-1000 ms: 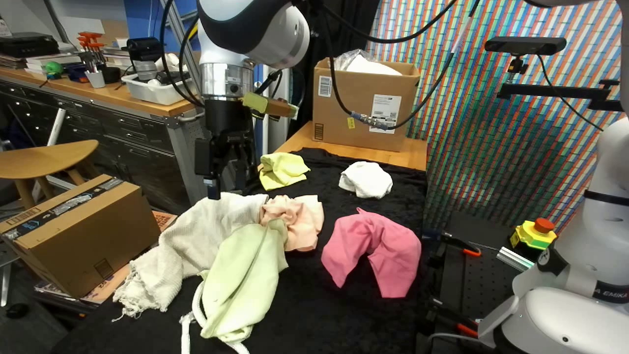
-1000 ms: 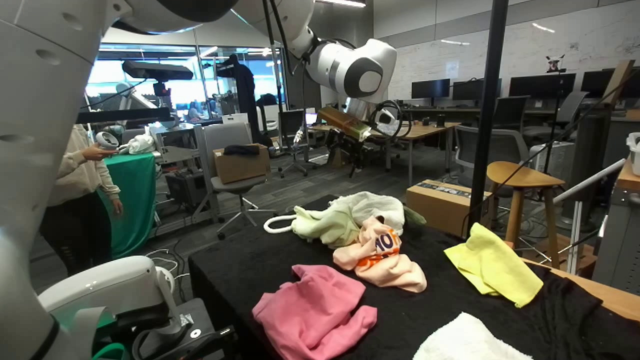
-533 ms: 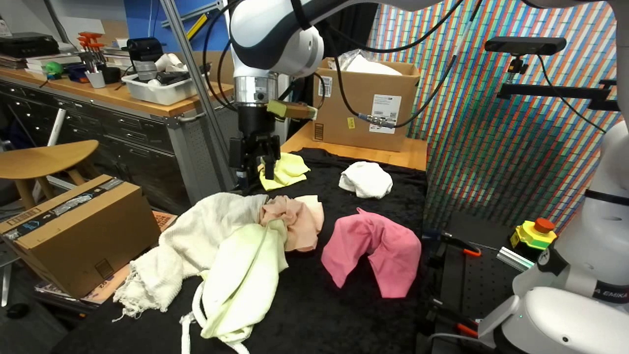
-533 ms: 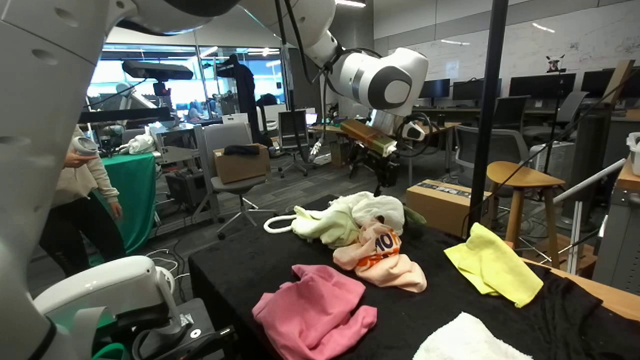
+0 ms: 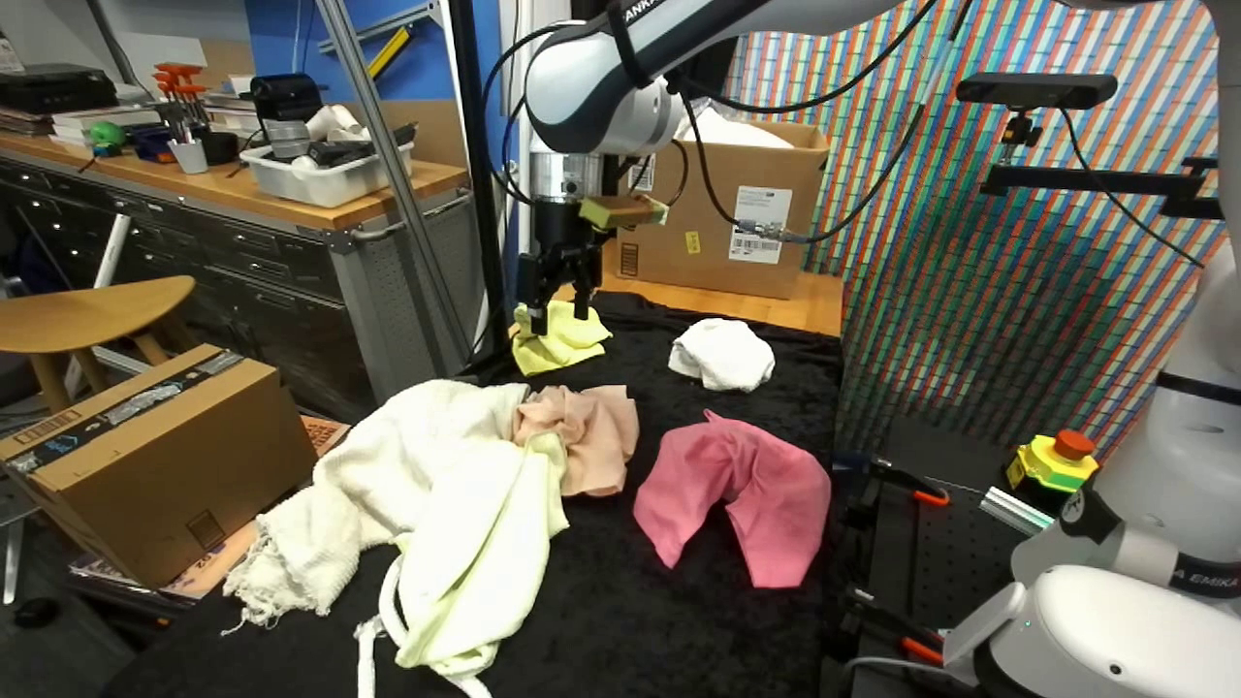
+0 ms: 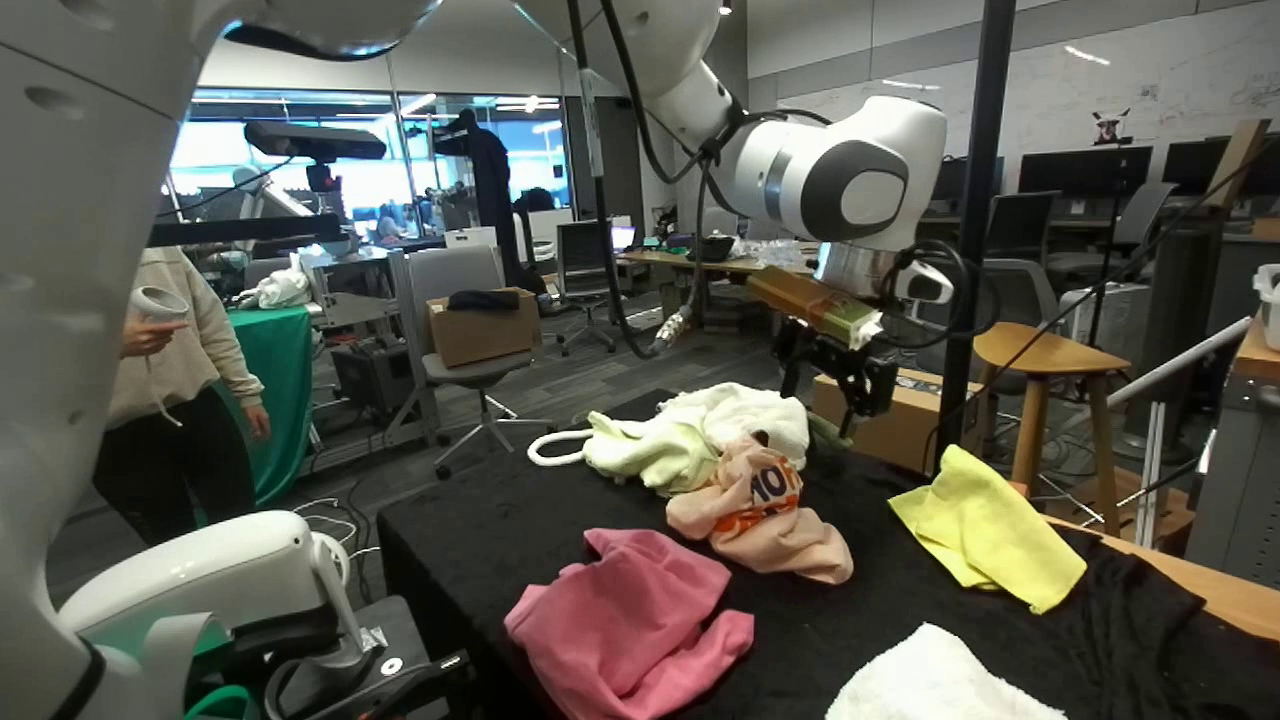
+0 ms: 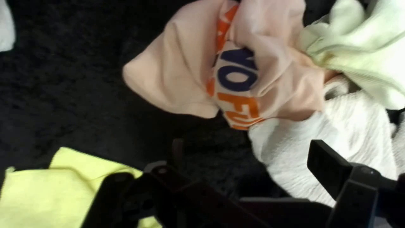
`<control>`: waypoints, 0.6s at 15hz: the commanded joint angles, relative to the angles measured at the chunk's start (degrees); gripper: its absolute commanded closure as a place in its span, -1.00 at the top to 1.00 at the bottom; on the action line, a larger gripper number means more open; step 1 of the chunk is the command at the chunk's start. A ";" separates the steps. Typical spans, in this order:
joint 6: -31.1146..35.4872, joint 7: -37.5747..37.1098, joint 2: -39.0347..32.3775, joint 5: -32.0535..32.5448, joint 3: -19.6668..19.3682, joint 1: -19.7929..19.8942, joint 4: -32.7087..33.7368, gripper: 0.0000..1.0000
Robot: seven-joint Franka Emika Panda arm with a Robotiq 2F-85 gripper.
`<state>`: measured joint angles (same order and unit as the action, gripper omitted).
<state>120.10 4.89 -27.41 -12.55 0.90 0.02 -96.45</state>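
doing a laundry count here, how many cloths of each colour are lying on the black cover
White: 2 (bunched cloth, fringed cloth)
Yellow cloth: 1
Pale green cloth: 1
Peach cloth: 1
Pink cloth: 1
Total: 6

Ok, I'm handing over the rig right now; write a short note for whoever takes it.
Gripper: open, holding nothing; hangs above the black velvety table cover.
Things, all on that cover: long off-white woven towel, draped pale green cloth, crumpled peach lettered cloth; folded yellow cloth, crumpled pink cloth, bunched white fluffy cloth.
Done: first three lie touching in one heap.
Left apart: yellow, pink and white.
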 commanded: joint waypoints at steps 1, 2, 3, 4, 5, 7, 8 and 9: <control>5.02 0.51 0.41 2.91 -1.34 1.88 0.46 1.00; 6.37 0.83 -0.07 2.99 -1.45 2.55 1.13 1.00; 7.24 1.44 -0.61 2.80 -1.45 3.38 2.22 1.00; 8.31 2.16 -1.08 2.62 -1.37 4.11 2.91 1.00; 9.23 2.62 -1.67 2.39 -1.35 4.82 3.97 1.00; 10.34 4.58 -2.77 1.87 -1.00 6.42 5.76 1.00; 10.67 5.60 -3.44 1.82 -0.91 7.13 6.67 1.00; 10.70 6.79 -3.96 1.82 -0.79 7.82 7.46 1.00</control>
<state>129.81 8.38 -28.95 -10.44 -0.67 5.85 -92.88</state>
